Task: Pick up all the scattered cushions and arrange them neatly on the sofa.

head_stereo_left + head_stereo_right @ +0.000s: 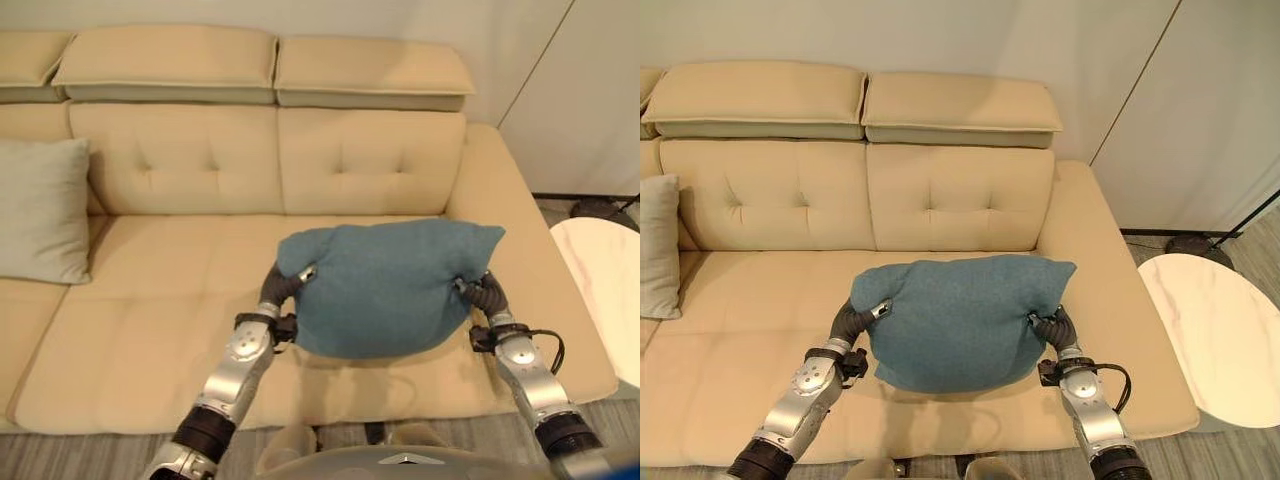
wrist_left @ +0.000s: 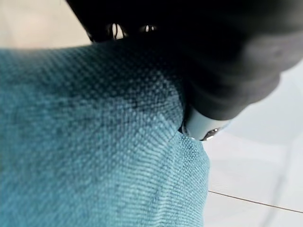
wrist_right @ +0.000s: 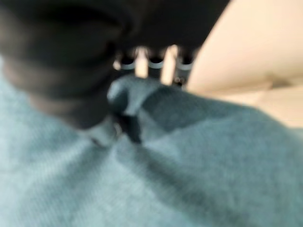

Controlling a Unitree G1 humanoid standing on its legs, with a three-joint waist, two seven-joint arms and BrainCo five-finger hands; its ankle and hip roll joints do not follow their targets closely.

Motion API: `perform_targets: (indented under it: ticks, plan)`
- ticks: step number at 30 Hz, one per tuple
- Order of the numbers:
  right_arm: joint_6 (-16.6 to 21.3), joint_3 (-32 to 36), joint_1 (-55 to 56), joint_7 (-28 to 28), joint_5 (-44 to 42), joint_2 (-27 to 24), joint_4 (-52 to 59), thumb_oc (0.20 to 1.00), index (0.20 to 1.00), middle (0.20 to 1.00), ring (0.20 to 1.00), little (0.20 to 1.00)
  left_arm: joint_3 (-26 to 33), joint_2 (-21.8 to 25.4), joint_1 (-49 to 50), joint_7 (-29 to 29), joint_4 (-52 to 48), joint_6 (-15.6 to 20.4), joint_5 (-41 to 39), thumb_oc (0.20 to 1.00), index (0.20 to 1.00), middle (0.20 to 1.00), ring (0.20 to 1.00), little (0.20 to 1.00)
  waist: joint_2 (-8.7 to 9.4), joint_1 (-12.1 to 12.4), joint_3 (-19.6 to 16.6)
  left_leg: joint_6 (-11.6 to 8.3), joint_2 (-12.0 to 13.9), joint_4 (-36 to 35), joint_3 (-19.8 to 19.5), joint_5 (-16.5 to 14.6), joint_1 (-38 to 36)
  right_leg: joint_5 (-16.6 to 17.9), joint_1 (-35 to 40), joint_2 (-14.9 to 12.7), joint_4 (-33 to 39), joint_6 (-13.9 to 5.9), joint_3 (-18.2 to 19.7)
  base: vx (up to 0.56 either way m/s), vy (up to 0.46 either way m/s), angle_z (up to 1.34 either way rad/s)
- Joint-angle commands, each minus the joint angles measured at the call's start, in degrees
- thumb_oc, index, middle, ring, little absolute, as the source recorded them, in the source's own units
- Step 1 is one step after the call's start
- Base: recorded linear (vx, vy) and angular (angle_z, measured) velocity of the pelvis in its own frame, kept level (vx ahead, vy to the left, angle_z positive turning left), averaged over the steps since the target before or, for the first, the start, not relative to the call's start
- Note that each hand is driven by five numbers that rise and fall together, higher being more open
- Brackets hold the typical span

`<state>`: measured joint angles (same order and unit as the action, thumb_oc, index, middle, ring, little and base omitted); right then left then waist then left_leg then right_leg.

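While both robot hands grip it, the teal cushion (image 1: 390, 290) lies widthwise along the sofa (image 1: 180, 160).

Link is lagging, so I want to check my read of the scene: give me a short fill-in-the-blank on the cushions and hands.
1. The teal cushion is gripped by ____ hands, the left hand and the right hand.
2. It is held above the sofa's ____.
3. The grey cushion leans against the sofa's ____.

Missing words: both; seat; backrest

Teal cushion (image 1: 385, 290): coarse woven cloth, matt. Sofa (image 1: 180, 300): smooth cream upholstery, tufted back. Grey cushion (image 1: 40, 210): matt fabric. Side table (image 1: 1215, 340): glossy marble-like top.
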<state>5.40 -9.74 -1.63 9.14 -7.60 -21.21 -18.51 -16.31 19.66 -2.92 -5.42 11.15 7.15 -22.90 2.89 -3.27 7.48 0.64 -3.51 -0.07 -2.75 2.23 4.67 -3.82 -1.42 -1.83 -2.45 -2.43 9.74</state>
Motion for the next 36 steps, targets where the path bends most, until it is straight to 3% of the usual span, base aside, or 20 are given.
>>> perform_targets:
  ticks: [1, 15, 21, 29, 36]
  plan:
    - [4.6, 4.5, -4.8, 2.5, -0.7, -1.0, 5.1, 0.2, 0.2, 0.2, 0.2, 0.2, 4.7, 2.0, -2.7, -2.0, -8.0, 7.4, 1.6, 0.2, 0.2, 0.2, 0.2, 0.2, 2.94, 1.5, -4.3, -1.14, 2.9, 9.3, 1.6, -9.4, 2.0, 3.6, 1.0, -3.0, 2.2, -3.61, -0.4, 0.04, 0.03, -0.17]
    - [3.8, 1.4, -18.3, 6.6, -0.9, -4.6, 7.7, 0.2, 0.2, 0.2, 0.2, 0.2, 4.0, 4.2, -16.4, -8.9, -8.8, 8.5, 3.2, 0.2, 0.2, 0.2, 0.2, 0.2, 2.47, 2.5, -4.8, -1.26, 3.2, 3.4, 1.7, -7.7, -0.5, 5.4, 1.4, -3.8, 6.2, -4.33, -2.0, 0.02, -0.003, 0.0]
    - [2.2, -3.3, -29.6, 9.3, -3.6, -5.6, 0.7, 0.2, 0.2, 0.2, 0.2, 0.2, 0.6, 6.3, -28.6, -12.3, -0.6, 8.3, 1.9, 0.2, 0.2, 0.2, 0.2, 0.2, 2.06, 2.9, -2.5, -1.69, 3.1, 3.5, 0.8, -6.9, 2.9, 5.8, -1.4, -3.6, 6.2, -4.24, -3.4, -0.05, -0.037, 0.15]
    - [2.3, -10.2, -49.9, 13.3, -6.2, -8.9, -12.5, 0.2, 0.2, 0.2, 0.2, 0.2, -5.3, 11.9, -49.5, -16.7, 14.4, 9.8, 1.5, 0.2, 0.2, 0.2, 0.2, 0.2, 1.31, 2.0, 1.5, -2.25, 2.4, 6.5, -0.5, -5.1, 14.3, 6.4, -12.9, -2.9, 1.8, -3.9, -3.8, -0.08, -0.012, 0.02]
    - [2.1, -14.9, -58.6, 14.1, -6.7, -9.2, -19.4, 0.2, 0.2, 0.2, 0.2, 0.2, -8.5, 13.1, -57.0, -17.5, 21.9, 9.8, 0.0, 0.2, 0.2, 0.2, 0.2, 0.2, 0.94, 1.9, 3.4, -2.73, 2.1, 6.1, -0.7, -3.9, 18.0, 6.9, -17.3, -3.4, 1.2, -4.27, -4.0, 0.01, 0.006, 0.0]
